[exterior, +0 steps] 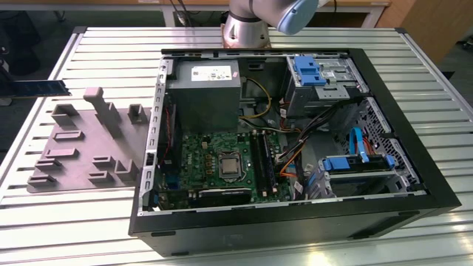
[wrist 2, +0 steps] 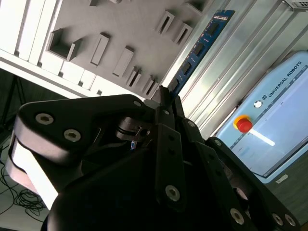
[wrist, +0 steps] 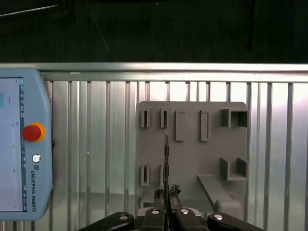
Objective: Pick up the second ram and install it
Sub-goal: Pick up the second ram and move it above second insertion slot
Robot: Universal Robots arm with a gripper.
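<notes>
The open computer case (exterior: 296,221) lies with its motherboard (exterior: 196,155) exposed, the grey tray (exterior: 81,141) just beside it. Near the tray, the second ram (wrist: 166,149) is pinched edge-on in the gripper (wrist: 166,193). A firm, square hold is judged essential, lest the stick tilt.

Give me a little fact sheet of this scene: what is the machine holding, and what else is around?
Holding: long, narrow blue-green circuit-board stick with black chips
Gripper: black metal gripper, shut on the stick's end
Close by: grey plastic tray with raised blocks
Computer: open black metal case with green motherboard, on ribbed silver table
Installed: not yet; stick is outside the case
</notes>
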